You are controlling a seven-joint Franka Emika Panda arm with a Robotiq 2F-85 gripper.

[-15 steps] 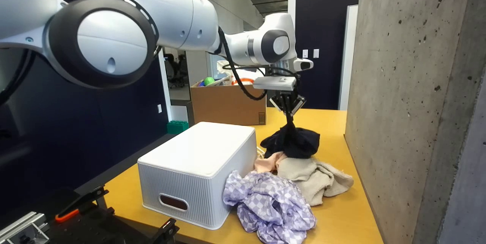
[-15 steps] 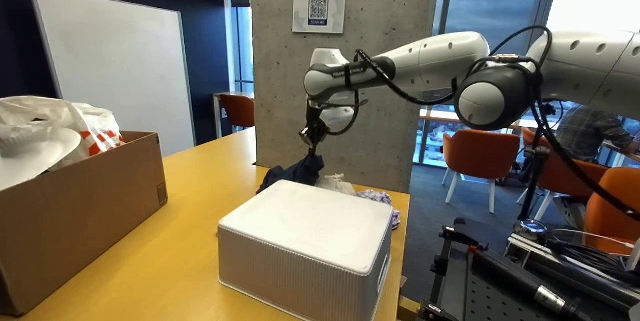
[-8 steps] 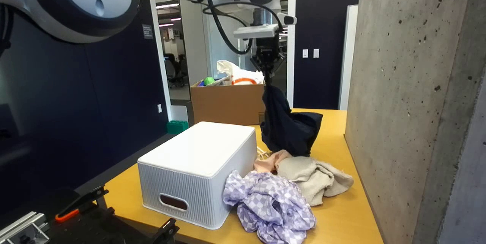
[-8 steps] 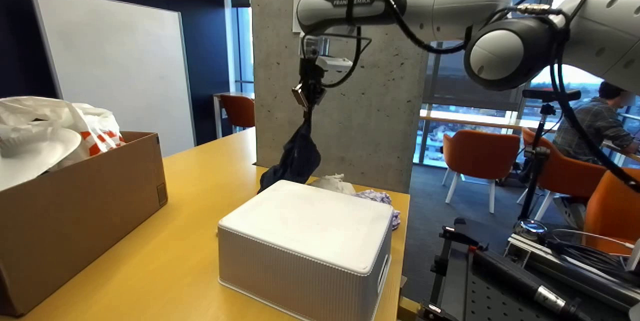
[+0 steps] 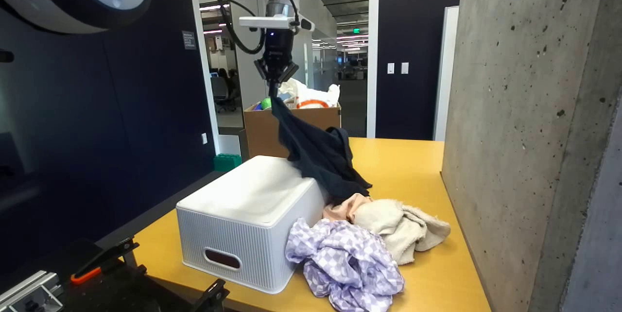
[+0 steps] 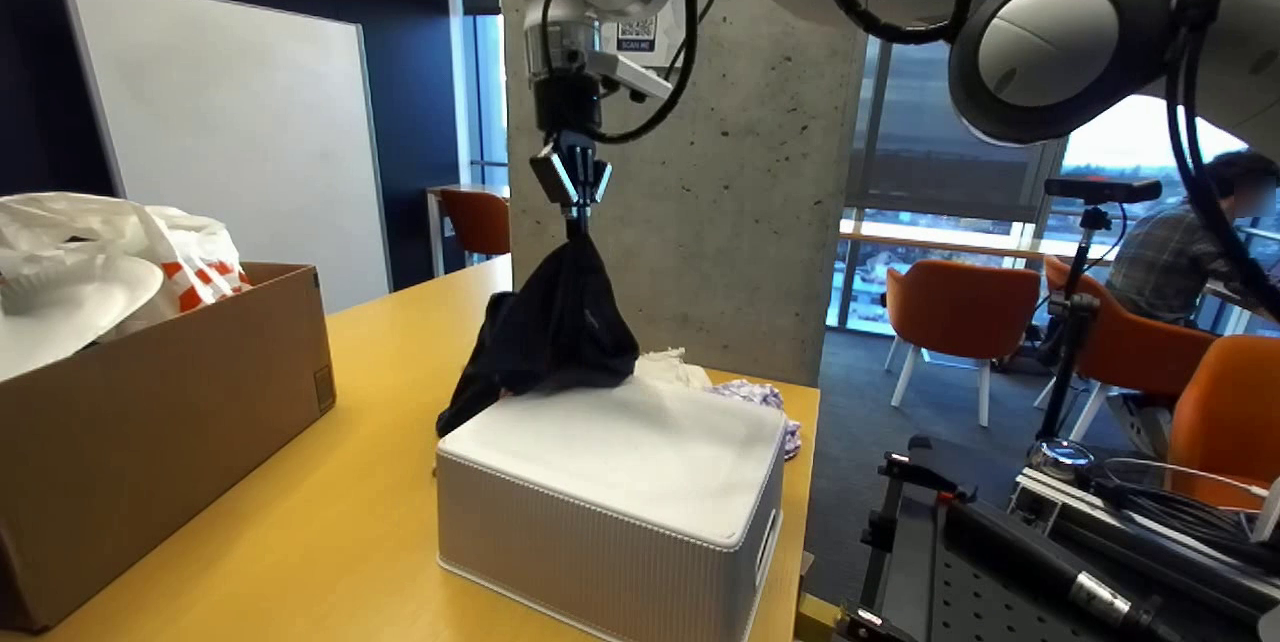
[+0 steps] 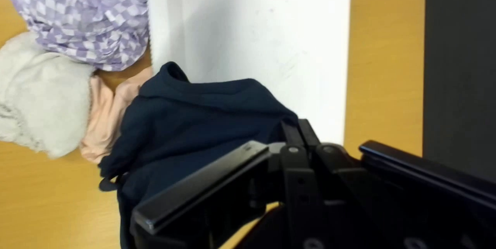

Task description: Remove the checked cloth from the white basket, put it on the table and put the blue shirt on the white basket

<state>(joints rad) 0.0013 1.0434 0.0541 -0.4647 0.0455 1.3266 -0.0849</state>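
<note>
Robotiq gripper (image 5: pixel 273 89): pointed downward, jaws clenched on a gathered end of the navy blue shirt (image 6: pixel 565 322); in the wrist view they stand side by side with scarcely a gap.
Navy blue shirt: suspended from the jaws and widening beneath them; in an exterior view the shirt (image 5: pixel 330 161) slants down to the right of the jaws, and in the wrist view it overlaps part of the ribbed white basket (image 7: pixel 248 28). Contact between shirt and basket can be seen.
Ribbed white basket: below the jaws, flat face uppermost, its slotted end the farther from them.
Checked cloth (image 5: pixel 345 263): purple and white, crumpled on the yellow-topped table (image 5: pixel 437 278), lower than the jaws and just beside a long side of the basket.
Peach cloth (image 5: pixel 346 207): lower than the jaws, partly hidden by the shirt, between the basket and the beige cloth (image 5: pixel 403 232).
Brown cardboard box (image 6: pixel 170 442): left of the jaws in an exterior view, a plastic bag (image 6: pixel 205 247) and white plate (image 6: pixel 90 307) protruding from its top.
</note>
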